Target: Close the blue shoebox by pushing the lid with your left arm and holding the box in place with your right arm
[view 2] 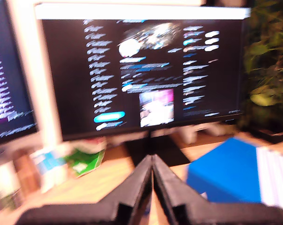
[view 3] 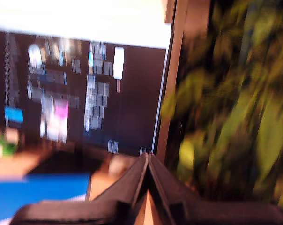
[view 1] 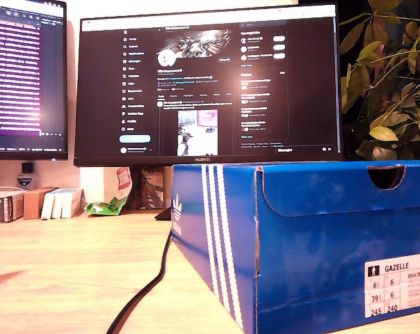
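Box (view 1: pixel 321 243) lid looks down; first gripper (view 2: pixel 152 161) and second gripper (view 3: pixel 147 159) both pressed together, clear of it.

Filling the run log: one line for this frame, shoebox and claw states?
shoebox: lid down, on desk | first claw: shut, empty, off box | second claw: shut, empty, off box | wrist views blurred
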You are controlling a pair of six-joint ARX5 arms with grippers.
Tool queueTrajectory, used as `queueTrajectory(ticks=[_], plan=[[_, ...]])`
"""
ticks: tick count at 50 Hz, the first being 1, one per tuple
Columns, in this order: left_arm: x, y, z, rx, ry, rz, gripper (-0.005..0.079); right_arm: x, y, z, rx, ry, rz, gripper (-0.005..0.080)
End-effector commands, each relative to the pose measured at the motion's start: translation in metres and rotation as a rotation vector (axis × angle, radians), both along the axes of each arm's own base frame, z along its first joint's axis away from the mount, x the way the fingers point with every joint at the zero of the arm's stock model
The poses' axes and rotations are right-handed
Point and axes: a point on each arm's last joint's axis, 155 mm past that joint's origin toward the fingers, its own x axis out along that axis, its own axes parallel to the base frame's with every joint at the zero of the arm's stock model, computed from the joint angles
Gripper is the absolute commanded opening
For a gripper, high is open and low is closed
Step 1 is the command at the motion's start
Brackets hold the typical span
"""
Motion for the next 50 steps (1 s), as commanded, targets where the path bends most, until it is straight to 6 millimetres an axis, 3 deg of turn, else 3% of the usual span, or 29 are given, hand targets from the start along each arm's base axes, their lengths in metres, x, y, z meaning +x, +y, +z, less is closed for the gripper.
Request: queueTrajectory(ticks=[1, 11, 28, 37, 50], plan=[[0.004, 0.005, -0.013, -0.004, 0.013, 0.032, -0.0019, 0.0, -0.002, -0.007, 0.023, 0.006, -0.009, -0.0012], [0.007, 0.021, -0.032, -0.027, 0.022, 0.124, -0.0019, 0.005, -0.005, -0.043, 0.072, 0.079, -0.029, -0.0012], [0.013, 0.045, -0.048, -0.081, -0.033, 0.252, -0.0019, 0.003, -0.022, -0.067, 0.161, 0.073, -0.122, -0.0012], [0.021, 0.045, -0.071, -0.064, -0.009, 0.256, -0.0019, 0.001, -0.026, -0.078, 0.165, 0.061, -0.143, -0.0012], [0.031, 0.051, -0.114, -0.017, 0.065, 0.297, -0.0019, 0.003, -0.026, -0.123, 0.147, 0.121, -0.148, -0.0012]])
